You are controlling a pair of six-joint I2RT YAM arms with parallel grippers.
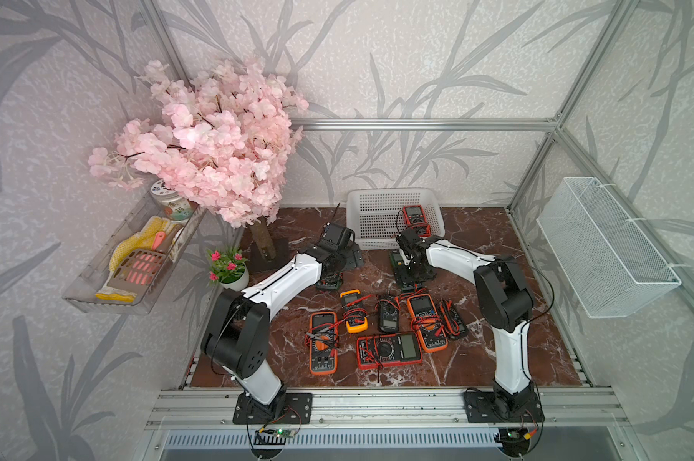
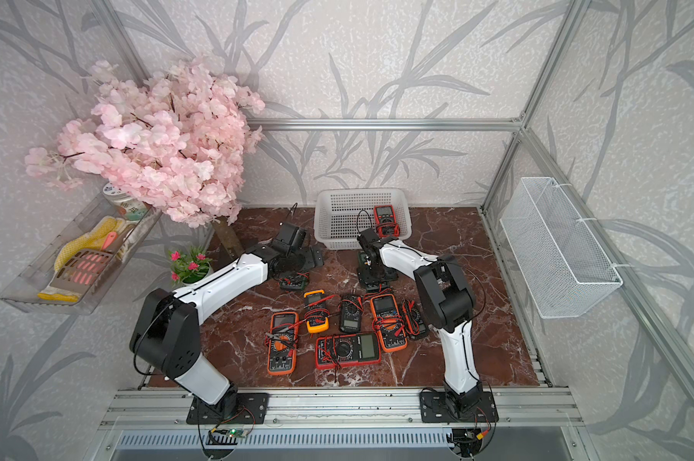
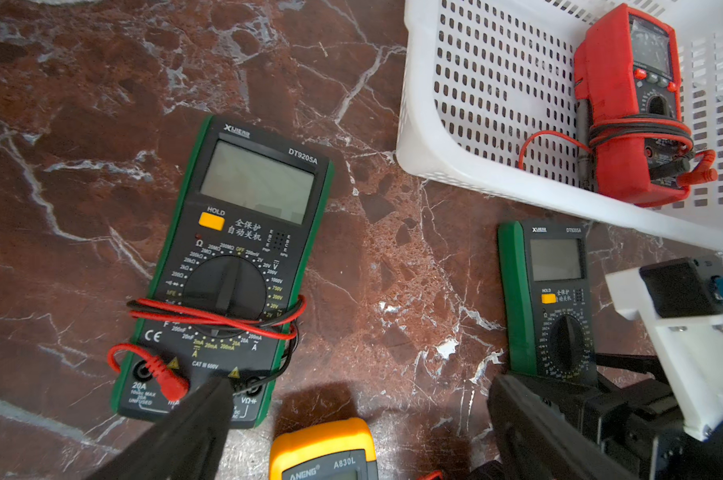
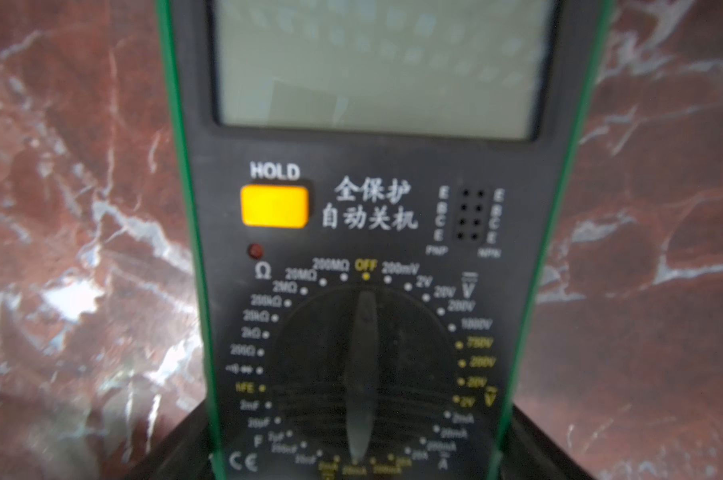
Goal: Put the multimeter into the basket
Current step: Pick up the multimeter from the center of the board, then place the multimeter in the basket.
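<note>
The right gripper [image 4: 357, 453] clamps the sides of the green multimeter [image 4: 372, 208], which lies on the marble tabletop [image 1: 497, 359] just near of the basket [image 1: 389, 192]. A lift clear of the rolled rim looks wise, then a drop into the empty left half, away from the red meter [image 1: 416, 217]. The left gripper [image 3: 361, 386] hovers wide open.

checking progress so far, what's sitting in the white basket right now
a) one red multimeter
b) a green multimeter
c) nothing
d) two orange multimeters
a: a single red multimeter, its leads wrapped round it, lies inside the basket; the green and orange ones are all out on the table.
</note>
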